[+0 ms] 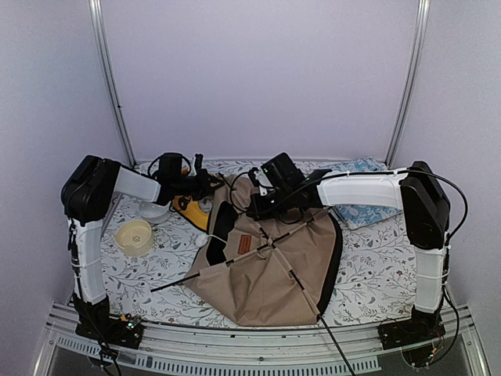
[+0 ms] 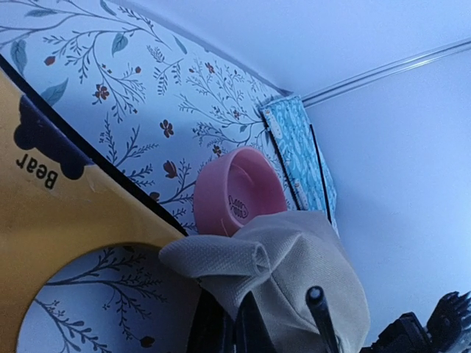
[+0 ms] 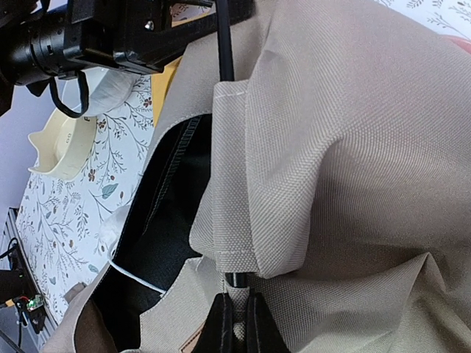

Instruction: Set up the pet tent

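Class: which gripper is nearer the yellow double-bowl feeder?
Left. The left gripper hangs beside the yellow double-bowl feeder; the right gripper sits farther right, over the tan canvas pet tent.

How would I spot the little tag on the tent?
Find the big tan tent slumped on the flowery table. Right of its black opening, left of where the poles cross, sits the label patch. It is the only reddish-brown rectangle on the tan cloth.

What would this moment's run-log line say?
pet tent: collapsed | right end effector: shut on its pole | left end effector: at its fabric edge, grip unclear
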`<state>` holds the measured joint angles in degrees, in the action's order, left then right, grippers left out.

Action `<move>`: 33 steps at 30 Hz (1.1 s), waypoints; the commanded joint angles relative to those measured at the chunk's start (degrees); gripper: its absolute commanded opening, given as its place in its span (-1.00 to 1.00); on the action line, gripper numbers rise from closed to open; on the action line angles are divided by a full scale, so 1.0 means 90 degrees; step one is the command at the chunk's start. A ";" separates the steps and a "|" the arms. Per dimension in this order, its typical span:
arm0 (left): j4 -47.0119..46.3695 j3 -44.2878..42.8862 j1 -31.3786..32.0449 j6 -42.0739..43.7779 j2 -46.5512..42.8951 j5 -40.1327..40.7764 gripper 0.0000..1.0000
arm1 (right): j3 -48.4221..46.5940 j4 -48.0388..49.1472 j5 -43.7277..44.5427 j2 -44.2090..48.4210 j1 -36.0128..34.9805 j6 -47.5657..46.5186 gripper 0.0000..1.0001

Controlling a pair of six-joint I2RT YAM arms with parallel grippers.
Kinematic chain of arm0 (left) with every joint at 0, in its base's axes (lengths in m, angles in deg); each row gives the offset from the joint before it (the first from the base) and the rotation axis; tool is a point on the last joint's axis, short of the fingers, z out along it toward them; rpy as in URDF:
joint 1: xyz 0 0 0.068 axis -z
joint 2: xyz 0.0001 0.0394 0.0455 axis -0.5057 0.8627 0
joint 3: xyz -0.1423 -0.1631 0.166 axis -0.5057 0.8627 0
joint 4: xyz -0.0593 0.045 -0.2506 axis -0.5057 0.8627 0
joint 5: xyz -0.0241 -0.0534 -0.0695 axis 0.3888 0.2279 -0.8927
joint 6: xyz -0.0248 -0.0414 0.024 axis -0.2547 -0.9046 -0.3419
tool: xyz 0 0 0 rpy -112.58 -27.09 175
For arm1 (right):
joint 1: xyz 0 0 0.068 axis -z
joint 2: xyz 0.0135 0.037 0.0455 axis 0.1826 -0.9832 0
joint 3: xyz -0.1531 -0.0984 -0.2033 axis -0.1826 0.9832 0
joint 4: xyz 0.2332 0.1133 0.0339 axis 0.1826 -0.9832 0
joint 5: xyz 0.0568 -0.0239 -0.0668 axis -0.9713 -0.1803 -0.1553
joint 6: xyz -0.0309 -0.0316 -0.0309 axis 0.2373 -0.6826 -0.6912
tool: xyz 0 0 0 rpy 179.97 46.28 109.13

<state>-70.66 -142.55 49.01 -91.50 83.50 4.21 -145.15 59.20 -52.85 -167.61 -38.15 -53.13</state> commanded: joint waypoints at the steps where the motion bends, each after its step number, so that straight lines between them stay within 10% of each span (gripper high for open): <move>1: 0.0460 -0.0196 0.0165 0.0773 -0.0331 0.0527 -1.00 | 0.0097 0.0002 -0.0101 0.0129 0.0064 0.0043 -1.00; 33: 0.0607 0.0526 0.0460 0.2273 -0.1020 0.2026 -1.00 | 0.0694 0.0723 -0.0406 0.0573 0.0235 0.0397 -1.00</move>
<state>-64.49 -139.58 52.31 -74.32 76.93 19.34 -138.84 64.84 -55.45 -163.23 -37.12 -50.83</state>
